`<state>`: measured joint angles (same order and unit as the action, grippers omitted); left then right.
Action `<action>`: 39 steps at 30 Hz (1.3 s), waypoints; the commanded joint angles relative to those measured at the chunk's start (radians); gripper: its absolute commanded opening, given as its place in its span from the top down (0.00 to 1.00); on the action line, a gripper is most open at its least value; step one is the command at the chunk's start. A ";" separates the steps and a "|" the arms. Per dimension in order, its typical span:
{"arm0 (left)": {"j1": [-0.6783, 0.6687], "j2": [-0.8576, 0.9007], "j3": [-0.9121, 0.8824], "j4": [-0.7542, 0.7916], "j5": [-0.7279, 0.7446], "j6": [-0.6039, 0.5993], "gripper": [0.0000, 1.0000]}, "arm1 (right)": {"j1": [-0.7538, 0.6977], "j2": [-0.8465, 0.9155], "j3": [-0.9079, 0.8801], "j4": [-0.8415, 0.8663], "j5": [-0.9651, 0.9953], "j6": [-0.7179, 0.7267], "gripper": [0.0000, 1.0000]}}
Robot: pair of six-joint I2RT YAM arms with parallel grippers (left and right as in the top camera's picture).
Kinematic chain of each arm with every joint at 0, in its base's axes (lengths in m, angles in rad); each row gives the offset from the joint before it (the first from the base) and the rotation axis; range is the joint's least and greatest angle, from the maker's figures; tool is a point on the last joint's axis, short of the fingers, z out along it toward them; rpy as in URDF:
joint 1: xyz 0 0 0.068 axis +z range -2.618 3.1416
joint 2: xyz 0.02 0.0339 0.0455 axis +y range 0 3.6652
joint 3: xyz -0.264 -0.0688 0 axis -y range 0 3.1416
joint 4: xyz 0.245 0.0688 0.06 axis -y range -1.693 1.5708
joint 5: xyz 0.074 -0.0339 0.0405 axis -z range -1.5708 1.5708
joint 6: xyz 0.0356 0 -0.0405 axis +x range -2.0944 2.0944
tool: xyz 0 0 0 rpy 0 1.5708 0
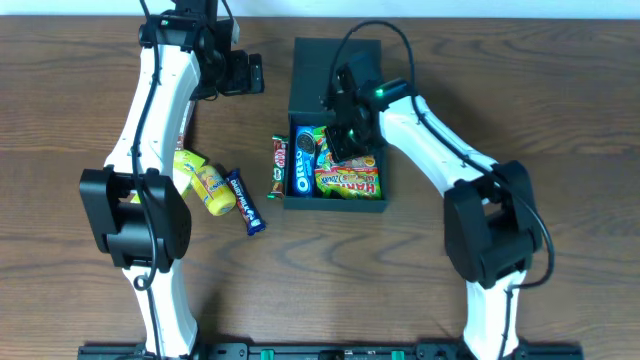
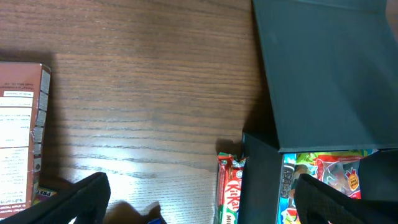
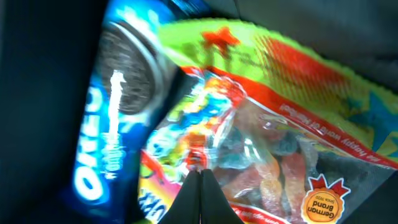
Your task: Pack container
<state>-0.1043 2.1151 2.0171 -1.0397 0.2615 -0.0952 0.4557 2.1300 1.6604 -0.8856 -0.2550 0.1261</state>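
Container [image 1: 336, 206] holds Oreos [image 1: 303, 160] (and gummy bag [image 1: 350, 182]).

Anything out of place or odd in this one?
Nothing looks spilled or damaged. The only oddity is a KitKat bar lying outside the container, right beside its outer wall, while the Oreo pack and Haribo bag sit inside.

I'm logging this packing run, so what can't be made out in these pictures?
Brown carton: left wrist view, cut off by the left edge, print too small to read.
KitKat: left wrist view, lower part cut off by the bottom edge.
Gummy bag: right wrist view, blurred; whether the right hand pinches it is unclear.
Container: overhead, the right arm hides part of its inside.
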 commanded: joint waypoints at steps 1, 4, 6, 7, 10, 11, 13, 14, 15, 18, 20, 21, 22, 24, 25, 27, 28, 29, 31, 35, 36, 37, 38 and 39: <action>0.009 -0.023 0.027 0.000 -0.010 0.022 0.05 | 0.004 0.042 0.000 -0.007 0.022 0.012 0.99; 0.009 -0.023 0.027 0.000 -0.010 0.022 0.04 | 0.006 0.086 0.000 -0.028 0.018 0.011 0.99; 0.009 -0.023 0.027 0.000 -0.010 0.022 0.05 | 0.006 0.103 0.000 -0.043 0.019 0.010 0.99; 0.009 -0.023 0.027 0.000 -0.010 0.022 0.05 | 0.006 0.109 0.000 -0.047 0.019 0.011 0.99; 0.009 -0.023 0.027 0.001 -0.010 0.022 0.05 | 0.004 0.109 0.001 -0.056 0.022 0.011 0.99; 0.009 -0.023 0.027 0.001 -0.010 0.022 0.05 | 0.001 0.106 0.006 -0.062 0.023 0.011 0.99; 0.009 -0.023 0.027 0.001 -0.010 0.021 0.05 | -0.004 0.103 0.033 -0.085 0.023 0.011 0.99; 0.009 -0.023 0.027 0.001 -0.010 0.022 0.05 | -0.006 0.100 0.050 -0.098 0.023 0.011 0.99; 0.009 -0.023 0.027 0.001 -0.010 0.022 0.05 | -0.008 0.093 0.087 -0.119 0.022 0.011 0.99; 0.009 -0.023 0.027 0.000 -0.010 0.022 0.05 | -0.005 0.079 0.165 -0.121 0.023 0.006 0.99; 0.009 -0.023 0.027 0.000 -0.010 0.022 0.05 | -0.003 0.079 0.188 -0.102 0.022 0.002 0.99; 0.009 -0.023 0.027 0.000 -0.010 0.022 0.05 | -0.002 0.080 0.188 -0.085 0.018 -0.001 0.98; 0.009 -0.023 0.027 0.000 -0.010 0.022 0.05 | -0.002 0.081 0.188 -0.077 0.018 -0.002 0.99; 0.009 -0.023 0.027 0.000 -0.010 0.022 0.05 | -0.001 0.085 0.176 -0.056 0.019 -0.008 0.99; 0.009 -0.023 0.027 0.000 -0.010 0.022 0.04 | -0.001 0.089 0.170 -0.048 0.019 -0.008 0.99; 0.009 -0.023 0.027 0.000 -0.010 0.022 0.05 | -0.001 0.095 0.158 -0.034 0.019 -0.008 0.99; 0.009 -0.023 0.027 0.000 -0.010 0.022 0.05 | 0.000 0.103 0.154 -0.025 0.019 -0.008 0.99; 0.009 -0.023 0.027 0.000 -0.010 0.022 0.05 | 0.003 0.113 0.151 -0.016 0.019 -0.008 0.99; 0.009 -0.023 0.027 0.000 -0.010 0.022 0.05 | 0.005 0.139 0.151 -0.005 0.019 -0.008 0.98; 0.009 -0.023 0.027 0.000 -0.010 0.022 0.05 | 0.008 0.198 0.151 0.016 0.019 -0.007 0.99; 0.009 -0.023 0.027 0.000 -0.010 0.022 0.05 | 0.008 0.208 0.151 0.021 0.019 -0.007 0.99; 0.009 -0.023 0.027 0.000 -0.010 0.022 0.04 | 0.008 0.212 0.151 0.023 0.018 -0.007 0.99; 0.009 -0.023 0.027 0.001 -0.010 0.022 0.05 | 0.008 0.212 0.151 0.024 0.018 -0.008 0.99; 0.009 -0.023 0.027 0.001 -0.010 0.022 0.05 | 0.009 0.210 0.152 0.031 0.018 -0.008 0.99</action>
<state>-0.1036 2.1151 2.0171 -1.0397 0.2615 -0.0807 0.4553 2.3066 1.8240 -0.8581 -0.2317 0.1223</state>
